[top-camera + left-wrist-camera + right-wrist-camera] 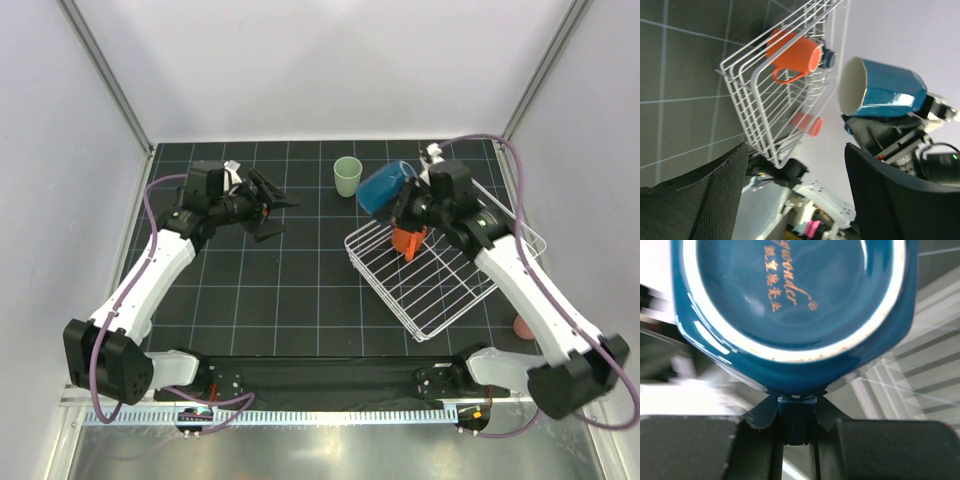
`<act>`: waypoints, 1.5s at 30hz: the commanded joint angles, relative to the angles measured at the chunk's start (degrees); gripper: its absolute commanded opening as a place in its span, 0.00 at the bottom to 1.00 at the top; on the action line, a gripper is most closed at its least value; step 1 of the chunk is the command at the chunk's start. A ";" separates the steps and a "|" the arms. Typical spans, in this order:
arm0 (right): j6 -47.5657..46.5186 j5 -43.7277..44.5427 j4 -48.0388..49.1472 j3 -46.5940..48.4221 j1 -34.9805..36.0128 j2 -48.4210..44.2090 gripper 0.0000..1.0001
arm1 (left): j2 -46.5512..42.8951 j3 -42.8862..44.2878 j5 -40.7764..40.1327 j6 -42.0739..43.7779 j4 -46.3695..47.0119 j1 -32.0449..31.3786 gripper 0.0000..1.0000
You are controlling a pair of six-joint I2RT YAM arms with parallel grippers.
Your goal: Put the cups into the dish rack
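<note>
My right gripper [408,202] is shut on the handle of the blue mug [383,188], holding it on its side above the far corner of the dish rack [455,290]. Its cream inside [852,92] faces the left wrist camera. In the right wrist view the mug's base [790,295] fills the frame and my fingers [760,415] clamp the handle. An orange mug [408,241] lies in the rack's far end. A pale green tumbler [347,177] stands upright on the mat behind. My left gripper [278,208] is open and empty, left of the rack.
A pink cup [522,326] lies off the mat's right edge, beyond the rack; it shows through the wires in the left wrist view [810,124]. The rack sits at an angle on the black gridded mat [290,280]. White walls enclose the table.
</note>
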 commanded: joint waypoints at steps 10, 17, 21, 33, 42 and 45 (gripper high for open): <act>-16.55 27.95 -21.93 -15.37 0.18 -22.30 0.04 | 2.05 7.58 -2.25 11.15 -12.29 0.14 0.76; -17.51 30.48 -17.79 -20.40 0.18 -19.24 0.04 | 2.23 8.02 -1.37 10.45 -12.03 0.14 0.76; -19.18 32.25 -15.08 -21.89 0.00 -18.45 0.04 | 1.17 7.67 -1.99 10.62 -12.11 0.05 0.76; -16.20 39.37 -6.46 -28.04 0.00 -12.47 0.04 | -0.24 7.41 -2.16 10.45 -12.73 0.05 0.76; -14.35 41.65 0.48 -33.06 0.09 -12.64 0.04 | -1.03 7.23 -2.17 10.36 -13.08 0.14 0.77; -14.09 41.04 3.20 -34.46 0.01 -12.55 0.04 | -1.12 7.06 -2.25 10.45 -13.26 0.14 0.76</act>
